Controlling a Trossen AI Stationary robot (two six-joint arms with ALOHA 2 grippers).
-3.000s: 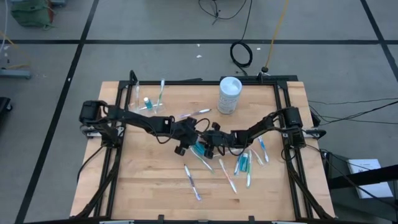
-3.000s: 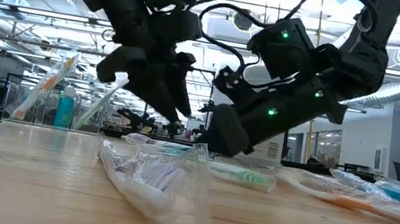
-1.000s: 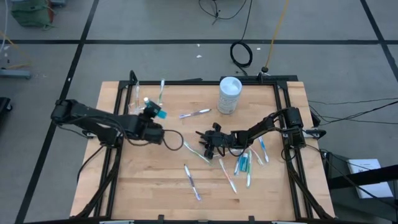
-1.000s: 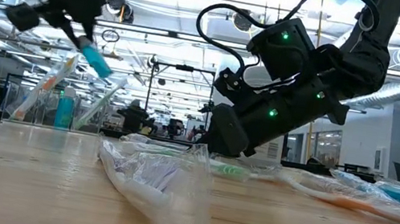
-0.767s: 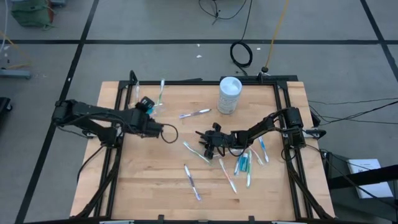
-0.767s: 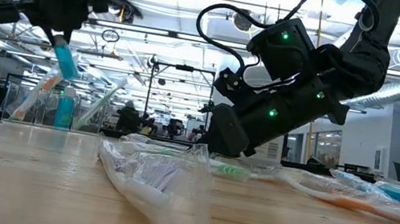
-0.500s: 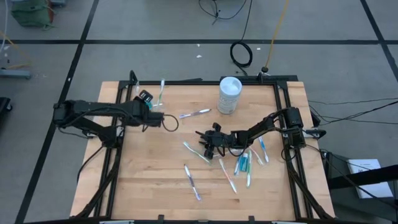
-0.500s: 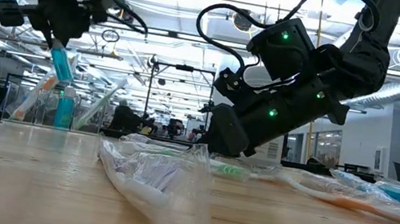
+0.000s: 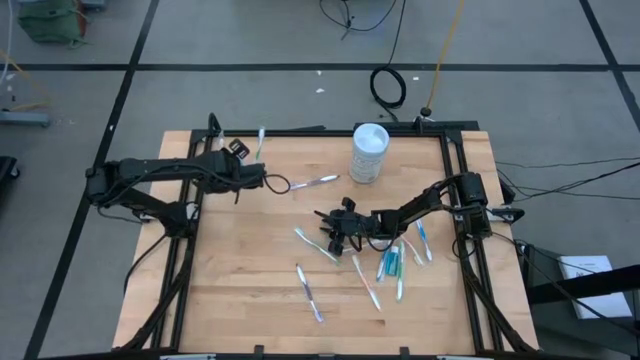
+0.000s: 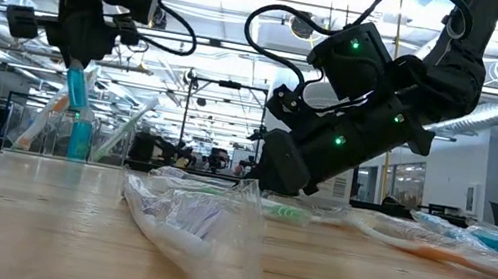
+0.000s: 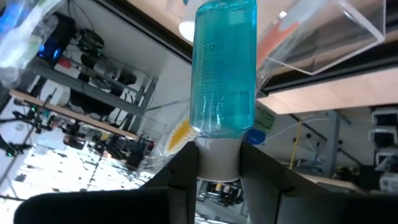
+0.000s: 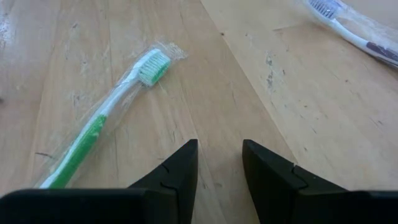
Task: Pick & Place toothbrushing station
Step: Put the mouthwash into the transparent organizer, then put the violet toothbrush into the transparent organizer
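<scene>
My left gripper is at the table's far left, shut on a small blue toothpaste tube. The tube hangs over the clear plastic cup. In the cup stand wrapped toothbrushes and another blue tube. My right gripper is low over the middle of the table, open, with only bare wood between its fingers. A wrapped green toothbrush lies flat just beyond it. More wrapped toothbrushes lie scattered on the wood. My left gripper pinches the tube's white cap end between its two fingers. The fingers come from above at a slant. The tube hangs slanted below them, blue body downward, lifted clear of the table above the cup.
A larger white cylindrical container stands at the far middle. Loose wrapped toothbrushes lie near it, in the centre and toward the near edge. A black frame runs along the table's edges.
My left gripper has carried the tube toward the table's far edge to the clear cup. The tube, slanted a second ago, is still slanted.
</scene>
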